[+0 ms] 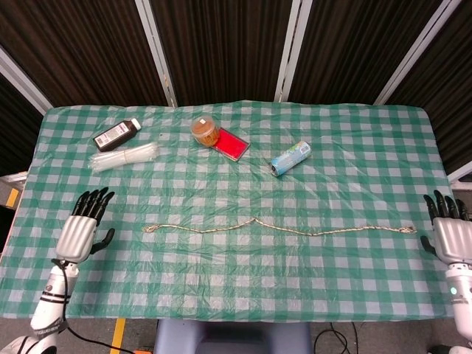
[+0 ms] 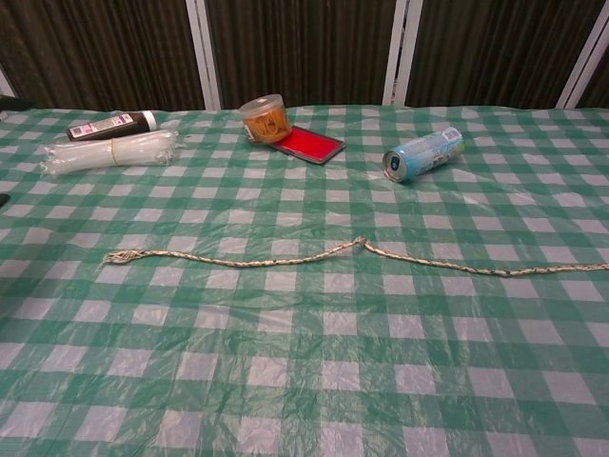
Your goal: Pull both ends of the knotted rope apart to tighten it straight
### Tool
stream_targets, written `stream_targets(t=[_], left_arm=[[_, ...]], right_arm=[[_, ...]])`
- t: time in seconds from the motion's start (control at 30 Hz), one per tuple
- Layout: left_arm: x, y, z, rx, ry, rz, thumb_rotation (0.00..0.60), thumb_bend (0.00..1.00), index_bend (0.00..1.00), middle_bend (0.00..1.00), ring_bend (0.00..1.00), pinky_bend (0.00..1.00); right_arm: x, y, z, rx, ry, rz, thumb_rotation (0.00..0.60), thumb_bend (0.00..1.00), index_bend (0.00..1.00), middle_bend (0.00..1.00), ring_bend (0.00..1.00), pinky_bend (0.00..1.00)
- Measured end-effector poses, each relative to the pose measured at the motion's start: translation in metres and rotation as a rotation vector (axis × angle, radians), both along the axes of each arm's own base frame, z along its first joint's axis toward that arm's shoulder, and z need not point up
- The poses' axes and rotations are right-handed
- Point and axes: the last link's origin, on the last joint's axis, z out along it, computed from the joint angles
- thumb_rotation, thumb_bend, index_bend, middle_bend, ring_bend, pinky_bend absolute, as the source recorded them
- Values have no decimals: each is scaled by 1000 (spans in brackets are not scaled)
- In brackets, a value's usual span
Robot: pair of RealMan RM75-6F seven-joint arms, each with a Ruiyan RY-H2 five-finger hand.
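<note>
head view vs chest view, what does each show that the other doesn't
Only the head view shows the left hand and right hand, both open and apart from the rope's ends, plus the rope's right end. Only the chest view shows the can's open end face on. Both share the rope, its knot, the bottle and the red pad.

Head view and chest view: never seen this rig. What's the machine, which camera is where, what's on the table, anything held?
It is a two-armed robot at a table. The head view looks down from above; the chest view looks low across the cloth. The left robot hand and right robot hand hover open, apart from the rope, holding nothing. The rope lies nearly straight, its knot near the middle. Behind it: a dark bottle, clear plastic bundle, orange jar, red pad and a can on its side.
</note>
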Motion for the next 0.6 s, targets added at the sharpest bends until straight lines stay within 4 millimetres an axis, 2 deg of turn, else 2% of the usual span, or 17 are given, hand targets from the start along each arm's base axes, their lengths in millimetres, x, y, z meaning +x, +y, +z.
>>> stream_targets(t=[0.1,0.17,0.3,0.37,0.43,0.6], left_arm=[[-11,-31,19,34,-12,6,600,408,0,0,0,63],[-20,-61,32,51,-11,19,600,406,0,0,0,59],[-36,-107,50,45,11,78,600,401,0,0,0,48],[-36,-115,55,37,22,75,600,404,0,0,0,48],[-36,-118,58,38,25,77,600,405,0,0,0,47],[-37,-117,60,35,30,99,600,405,0,0,0,48]], right_arm=[[11,30,4,-23,8,56,600,367,0,0,0,0],[18,49,6,-46,10,99,600,366,0,0,0,0],[35,93,10,-75,1,191,600,366,0,0,0,0],[40,110,7,-58,-14,213,600,366,0,0,0,0],[42,118,6,-41,-24,212,600,365,0,0,0,0],[40,118,7,-36,-32,196,600,365,0,0,0,0]])
